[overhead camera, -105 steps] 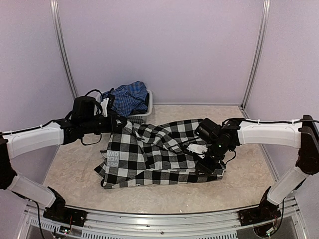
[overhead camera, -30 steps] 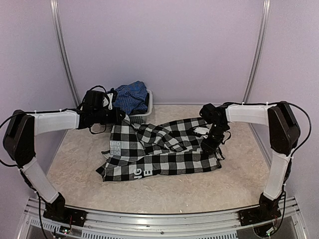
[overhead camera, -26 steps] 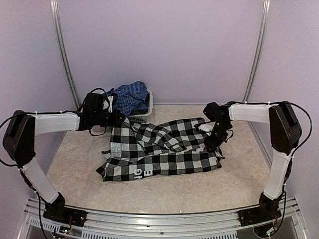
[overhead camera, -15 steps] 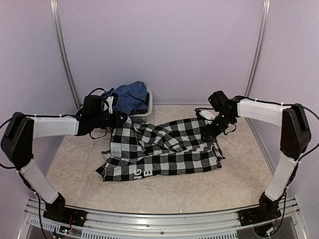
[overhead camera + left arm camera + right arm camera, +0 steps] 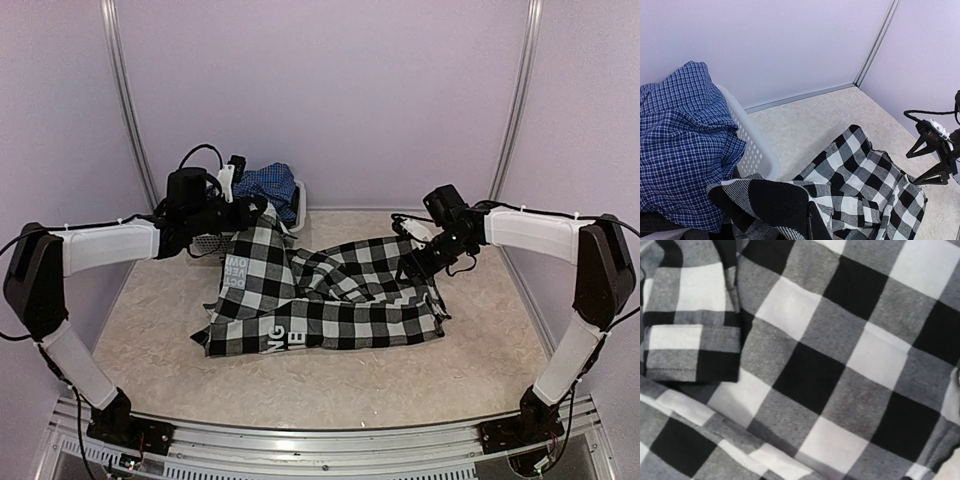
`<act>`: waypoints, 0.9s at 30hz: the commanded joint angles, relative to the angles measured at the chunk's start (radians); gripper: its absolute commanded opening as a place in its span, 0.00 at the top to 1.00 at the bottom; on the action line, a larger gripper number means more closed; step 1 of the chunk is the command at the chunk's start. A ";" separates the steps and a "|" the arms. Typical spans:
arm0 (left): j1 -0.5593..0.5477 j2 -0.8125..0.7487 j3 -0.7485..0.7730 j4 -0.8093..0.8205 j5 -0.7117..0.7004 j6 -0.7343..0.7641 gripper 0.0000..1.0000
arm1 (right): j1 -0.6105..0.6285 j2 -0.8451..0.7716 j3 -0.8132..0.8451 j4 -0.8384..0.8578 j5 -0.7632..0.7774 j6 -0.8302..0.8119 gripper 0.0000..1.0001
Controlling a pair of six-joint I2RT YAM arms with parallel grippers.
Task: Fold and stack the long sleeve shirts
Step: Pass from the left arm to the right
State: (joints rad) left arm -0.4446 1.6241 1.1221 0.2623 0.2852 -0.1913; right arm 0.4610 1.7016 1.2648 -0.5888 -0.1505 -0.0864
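Two checked shirts sit in front of me. The large black-and-white checked shirt (image 5: 340,300), a soft woven cloth, sprawls across the middle of the beige speckled tabletop (image 5: 480,350), rumpled into loose ridges. Its white block letters (image 5: 281,338) show on a black band near the lower-left hem. Its upper-left corner stands off the table in a taut peak at the left gripper (image 5: 252,208), whose jaws are pinched tight on the cloth. The right gripper (image 5: 414,262) hovers at the shirt's right edge, spread wide and holding nothing. The left wrist view shows its thin black fingers (image 5: 918,145) splayed apart. Close up, the weave is a coarse twill, with a stitched cuff (image 5: 690,352) lying flat at the frame's left. The blue fine-checked shirt (image 5: 268,186) lies heaped in the white mesh plastic basket (image 5: 299,203) at the upper left.
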 commanded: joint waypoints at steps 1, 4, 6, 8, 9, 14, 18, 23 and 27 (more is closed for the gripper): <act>-0.016 0.049 -0.009 -0.017 0.000 0.024 0.95 | 0.012 0.005 -0.022 0.043 -0.025 0.017 0.18; -0.025 0.033 -0.058 -0.008 -0.002 0.015 0.94 | 0.012 0.011 -0.031 0.052 -0.025 0.017 0.18; -0.031 0.017 -0.086 -0.016 -0.002 0.005 0.93 | 0.012 0.016 -0.033 0.057 -0.024 0.019 0.18; -0.041 0.005 -0.117 -0.025 -0.016 0.001 0.92 | 0.012 0.019 -0.033 0.065 -0.026 0.028 0.18; -0.047 -0.002 -0.133 -0.027 -0.030 0.001 0.91 | 0.014 0.018 -0.035 0.077 -0.034 0.033 0.17; -0.083 -0.035 -0.232 0.039 -0.027 0.017 0.91 | 0.025 -0.007 -0.051 0.182 -0.153 0.099 0.17; -0.142 -0.088 -0.285 0.107 -0.004 0.005 0.91 | 0.051 -0.041 -0.110 0.344 -0.303 0.228 0.17; -0.212 -0.128 -0.312 0.159 -0.041 -0.066 0.94 | 0.112 -0.034 -0.200 0.601 -0.453 0.394 0.10; -0.252 -0.120 -0.333 0.232 -0.041 -0.160 0.95 | 0.182 0.007 -0.213 0.711 -0.467 0.450 0.08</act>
State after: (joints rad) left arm -0.6682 1.5150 0.8162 0.3801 0.2543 -0.2535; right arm 0.5808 1.6882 1.0660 -0.0837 -0.5240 0.2520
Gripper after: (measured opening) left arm 0.052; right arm 0.910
